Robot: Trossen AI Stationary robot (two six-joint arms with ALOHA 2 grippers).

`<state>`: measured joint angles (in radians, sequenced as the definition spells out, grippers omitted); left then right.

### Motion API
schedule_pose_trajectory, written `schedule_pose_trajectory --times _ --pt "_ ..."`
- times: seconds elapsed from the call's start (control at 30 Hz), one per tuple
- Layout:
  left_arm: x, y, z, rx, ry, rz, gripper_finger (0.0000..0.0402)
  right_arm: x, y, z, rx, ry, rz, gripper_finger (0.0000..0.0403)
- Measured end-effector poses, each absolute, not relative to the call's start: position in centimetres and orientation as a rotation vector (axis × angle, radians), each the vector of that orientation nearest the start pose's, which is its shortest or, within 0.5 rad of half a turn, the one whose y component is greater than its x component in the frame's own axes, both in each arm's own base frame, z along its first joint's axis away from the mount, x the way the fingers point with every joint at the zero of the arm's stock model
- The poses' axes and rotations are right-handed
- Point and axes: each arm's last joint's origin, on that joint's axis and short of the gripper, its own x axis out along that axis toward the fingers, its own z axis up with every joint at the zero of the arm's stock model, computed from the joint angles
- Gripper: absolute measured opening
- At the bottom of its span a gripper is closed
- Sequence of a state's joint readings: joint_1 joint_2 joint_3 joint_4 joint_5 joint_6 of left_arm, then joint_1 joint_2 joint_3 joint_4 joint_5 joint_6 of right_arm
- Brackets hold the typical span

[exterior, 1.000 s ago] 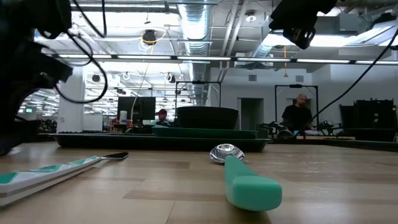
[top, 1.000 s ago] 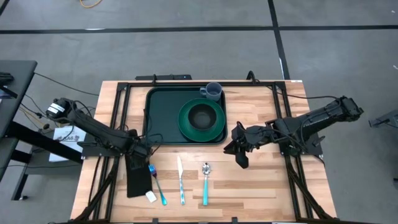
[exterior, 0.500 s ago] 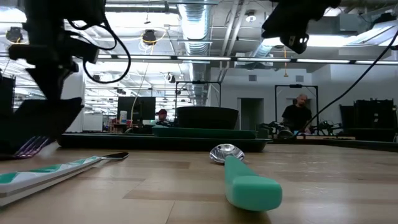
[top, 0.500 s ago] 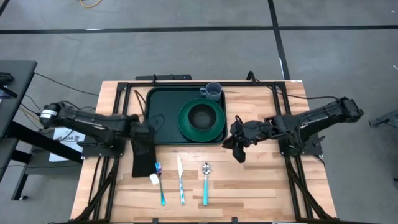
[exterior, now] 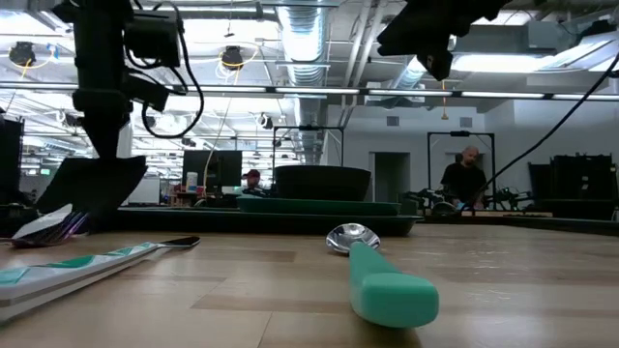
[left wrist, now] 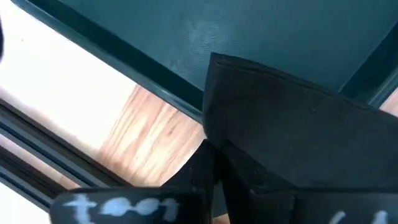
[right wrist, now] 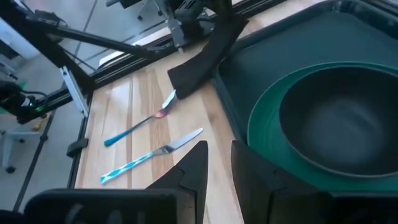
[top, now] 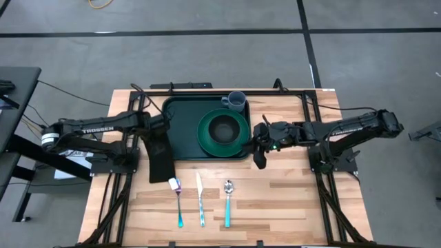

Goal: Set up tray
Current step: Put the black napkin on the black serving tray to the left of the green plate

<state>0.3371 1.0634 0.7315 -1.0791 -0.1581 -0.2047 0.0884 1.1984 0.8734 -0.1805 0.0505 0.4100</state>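
Both arms are matte black jointed tubes trailing black cables, the left arm (top: 103, 126) lettered TROSSEN in white, the right arm (top: 344, 128) showing a small green light near its wrist.

The left arm reaches in from the left side of the table, its forearm stretched nearly level toward the middle, wrist bent down. The left gripper (top: 157, 132) hangs above the surface, closed on the top edge of a black napkin (top: 160, 157) that drapes below it. The right arm extends from the right side in a long, almost straight line toward the centre. The right gripper (top: 258, 146) is raised off the table, its fingers (right wrist: 194, 167) slightly parted with a narrow gap and nothing between them.
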Motion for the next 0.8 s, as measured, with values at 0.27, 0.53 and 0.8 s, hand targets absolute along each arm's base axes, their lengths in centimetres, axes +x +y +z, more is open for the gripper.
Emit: schedule_pose_trajectory --times 0.27,0.53,0.8 --pt "16.6 6.7 23.1 -0.235 1.252 0.576 0.0 25.9 1.7 28.1 0.369 0.498 -0.084 0.0064" --pt "19.8 10.1 22.4 -0.175 1.374 0.567 0.0 25.9 1.7 28.1 0.354 0.499 -0.08 0.0064" --pt "21.5 14.5 22.2 -0.171 1.369 0.566 0.0 25.9 1.7 28.1 0.354 0.499 -0.08 0.0064"
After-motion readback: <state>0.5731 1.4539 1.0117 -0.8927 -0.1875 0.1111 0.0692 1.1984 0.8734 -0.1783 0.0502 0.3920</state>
